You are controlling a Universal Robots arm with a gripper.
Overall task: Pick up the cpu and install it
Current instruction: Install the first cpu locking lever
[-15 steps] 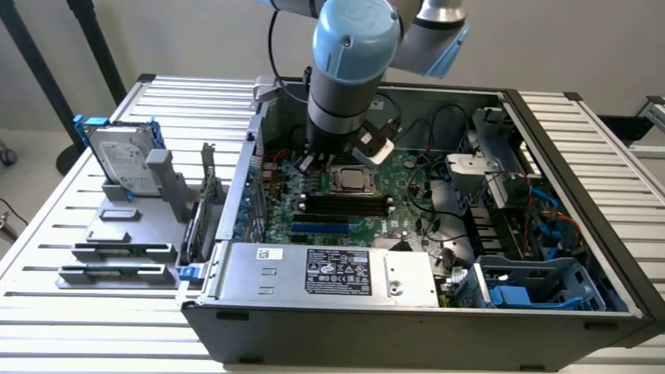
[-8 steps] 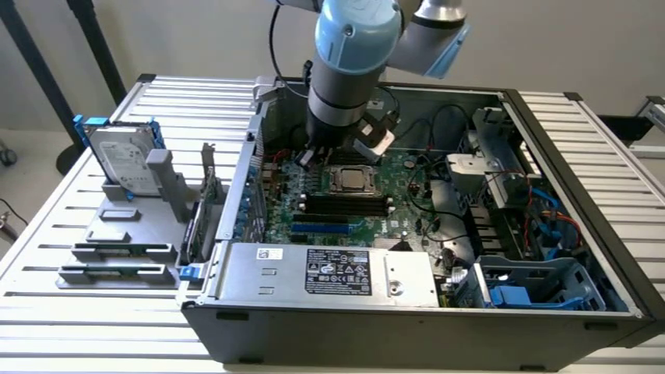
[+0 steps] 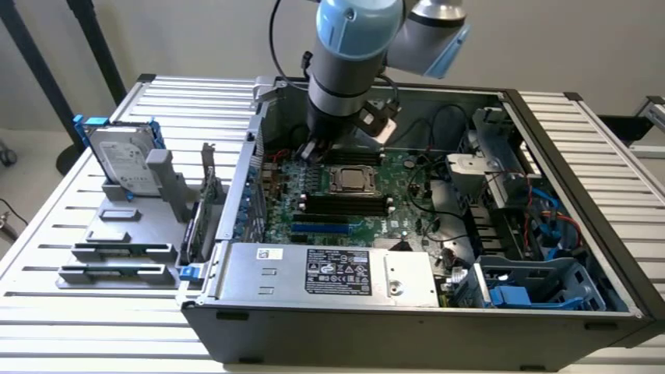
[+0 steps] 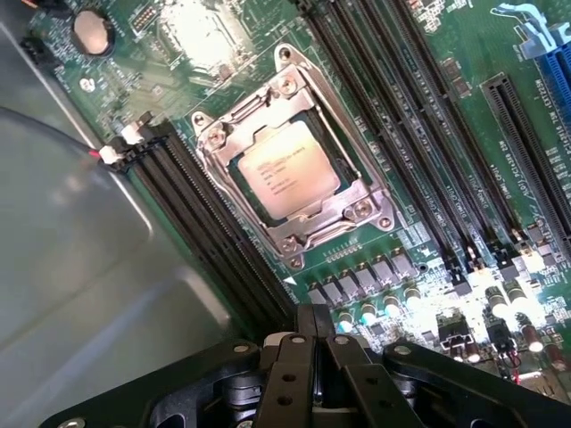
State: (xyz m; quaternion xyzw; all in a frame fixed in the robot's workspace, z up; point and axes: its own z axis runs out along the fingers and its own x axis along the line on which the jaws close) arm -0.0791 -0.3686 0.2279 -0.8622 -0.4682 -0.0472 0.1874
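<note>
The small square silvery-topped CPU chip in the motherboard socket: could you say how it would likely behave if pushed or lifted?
The small square silvery-topped CPU chip looks flat and stiff, so probably rigid. Its smooth metal top may be slippery. Sitting inside the metal socket frame, it likely won't slide sideways.

cpu (image 4: 287, 169) lettering unreadable (glare); arm (image 3: 353, 47) cropped above

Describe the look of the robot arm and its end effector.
The arm is a round silver-grey tube with light blue joint caps, and a black cable runs up alongside it. The end effector is matte black, built of flat jointed links held by round silver pins, narrowing to slim fingertips.
</note>
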